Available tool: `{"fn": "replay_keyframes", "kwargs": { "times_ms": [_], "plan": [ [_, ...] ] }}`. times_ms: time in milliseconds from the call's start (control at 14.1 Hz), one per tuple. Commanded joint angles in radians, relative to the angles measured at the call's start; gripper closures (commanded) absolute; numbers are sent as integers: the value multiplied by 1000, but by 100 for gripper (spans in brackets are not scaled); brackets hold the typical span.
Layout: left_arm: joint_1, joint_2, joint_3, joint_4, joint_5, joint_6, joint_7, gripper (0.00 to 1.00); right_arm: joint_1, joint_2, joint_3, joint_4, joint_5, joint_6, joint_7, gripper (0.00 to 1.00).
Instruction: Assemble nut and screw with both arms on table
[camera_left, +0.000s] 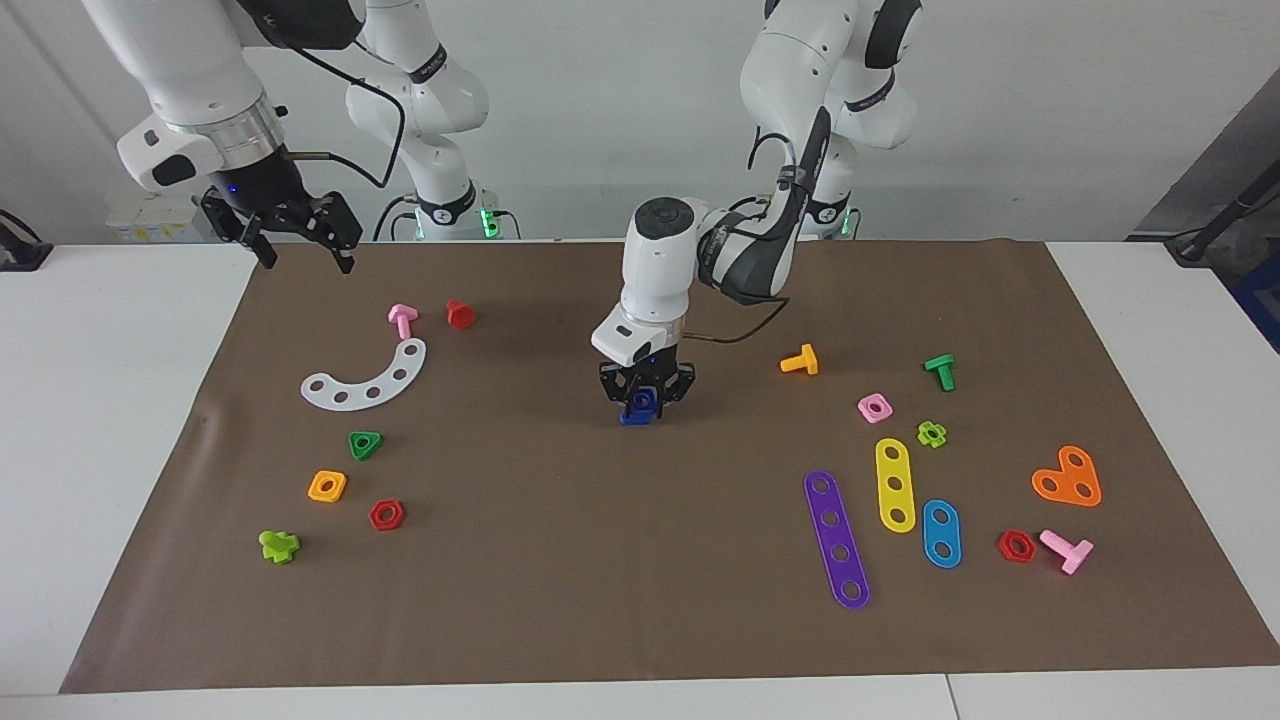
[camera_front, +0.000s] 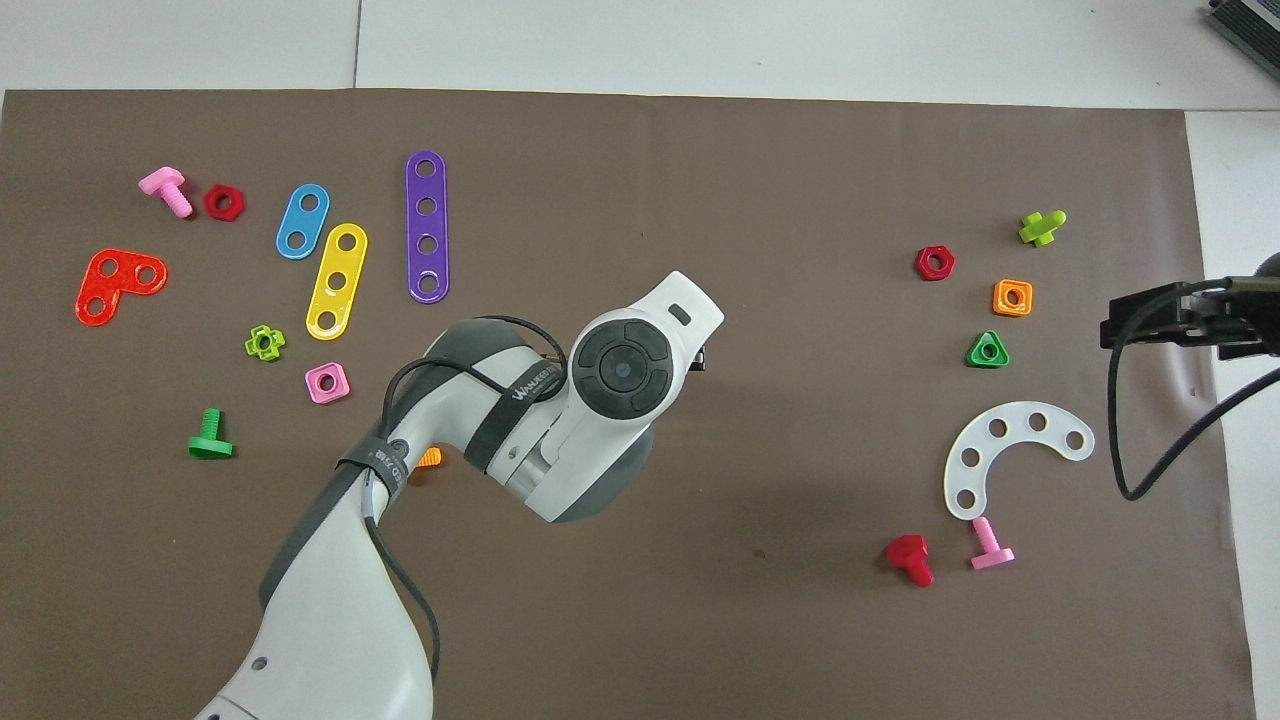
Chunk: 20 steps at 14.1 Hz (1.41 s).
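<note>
At mid-mat, the left gripper (camera_left: 645, 400) is clenched on the nut (camera_left: 641, 401), seated on the screw (camera_left: 634, 418) (its shaft hidden). Threading appears in hand; next comes release. The right gripper (camera_left: 297, 243) waits released over the bench (camera_left: 120, 400) edge.

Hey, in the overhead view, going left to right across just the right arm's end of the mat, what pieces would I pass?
Red bolt → red hex nut → pink bolt → white curved strip → lime green piece. The green triangle and orange square nuts also come between the red hex nut and the lime green piece.
</note>
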Motion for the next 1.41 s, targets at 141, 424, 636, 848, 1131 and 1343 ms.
{"fn": "replay_keyframes", "kwargs": {
  "times_ms": [141, 424, 636, 848, 1131, 1343],
  "plan": [
    [-27, -22, 18, -41, 30, -50, -57, 100, 5, -23, -5, -23, 4, -7, -6, 0],
    [-29, -22, 21, -38, 30, -26, -59, 79, 5, -23, -5, -23, 4, -7, -6, 0],
    [-21, -20, 22, -37, 32, 13, -48, 0, 5, -23, -5, -23, 4, -8, -6, 0],
    [-9, -51, 24, -38, 32, -6, -43, 0, 5, -23, -5, -23, 4, -8, -6, 0],
    [67, -181, 22, -101, 32, -114, 48, 0, 5, -23, -5, -23, 4, -7, -6, 0],
    [179, -314, 21, -206, 32, -118, 215, 0, 5, -23, -5, -23, 4, -7, -6, 0]
  ]
}}
